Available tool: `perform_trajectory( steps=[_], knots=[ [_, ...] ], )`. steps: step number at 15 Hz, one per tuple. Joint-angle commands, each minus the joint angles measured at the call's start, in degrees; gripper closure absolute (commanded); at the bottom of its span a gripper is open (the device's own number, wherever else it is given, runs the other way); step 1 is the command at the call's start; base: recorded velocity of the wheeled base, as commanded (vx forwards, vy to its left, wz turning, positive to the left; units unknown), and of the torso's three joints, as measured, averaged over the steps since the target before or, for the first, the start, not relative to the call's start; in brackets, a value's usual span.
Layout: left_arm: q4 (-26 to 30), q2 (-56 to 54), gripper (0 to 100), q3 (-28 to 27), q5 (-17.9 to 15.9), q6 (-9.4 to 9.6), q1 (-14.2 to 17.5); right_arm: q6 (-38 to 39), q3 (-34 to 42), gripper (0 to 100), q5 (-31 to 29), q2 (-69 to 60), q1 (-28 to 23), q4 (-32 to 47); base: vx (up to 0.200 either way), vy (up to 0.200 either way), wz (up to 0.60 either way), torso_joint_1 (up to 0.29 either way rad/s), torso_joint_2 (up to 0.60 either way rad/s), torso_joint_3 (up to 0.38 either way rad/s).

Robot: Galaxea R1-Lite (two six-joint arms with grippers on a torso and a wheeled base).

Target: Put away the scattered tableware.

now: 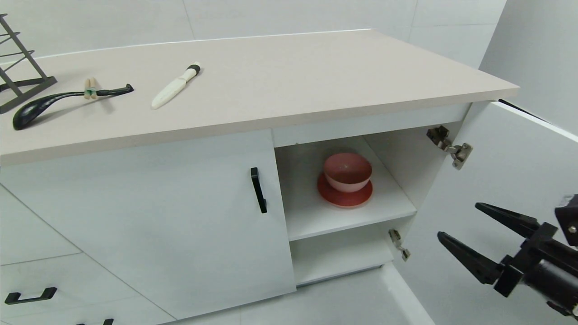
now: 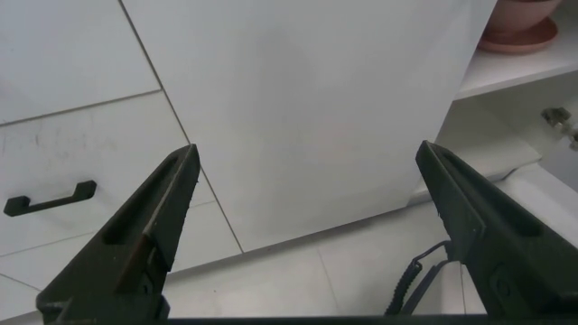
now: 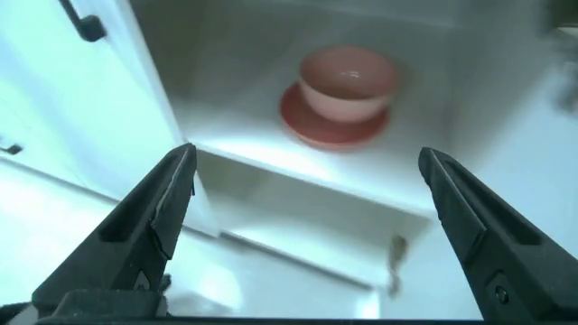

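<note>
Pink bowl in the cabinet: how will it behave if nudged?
The pink bowl sits on the red plate, so a nudge may slide it or drag the plate. Its smooth rounded walls would likely slip in a pinch.

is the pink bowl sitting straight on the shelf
No, the pink bowl sits on a red plate that lies on the shelf.
</note>
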Motion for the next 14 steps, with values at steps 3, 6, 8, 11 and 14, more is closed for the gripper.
perform_trajectory(
  steps=[3,6,8,11,14],
  knots=[
    [-0.02,0.07,0,0.00,0.03,-0.03,0.06,0.03,2.00,0,-0.74,-18.96,-6.05,16.11,-0.200,0.000,0.00,0.001,0.00,-0.001],
    [-0.11,0.07,0,0.00,0.03,0.14,-0.02,1.09,2.00,0,-1.53,-42.34,-15.01,42.39,-0.200,0.000,0.00,0.001,0.00,0.004],
    [-0.11,0.07,0,0.00,0.03,0.14,-0.02,2.14,2.00,0,-1.53,-53.06,-20.90,51.18,-0.200,0.000,0.00,0.002,0.00,0.000],
    [-0.11,0.07,0,0.00,0.03,0.49,0.06,1.88,2.00,0,-2.58,-75.12,-26.88,72.98,-0.200,-0.133,0.00,0.002,0.00,0.004],
    [-0.20,0.07,0,0.00,0.03,0.85,0.06,0.74,1.91,0,-5.57,-75.21,-26.88,80.98,0.000,-0.200,0.00,-0.001,0.00,0.001]
  ],
)
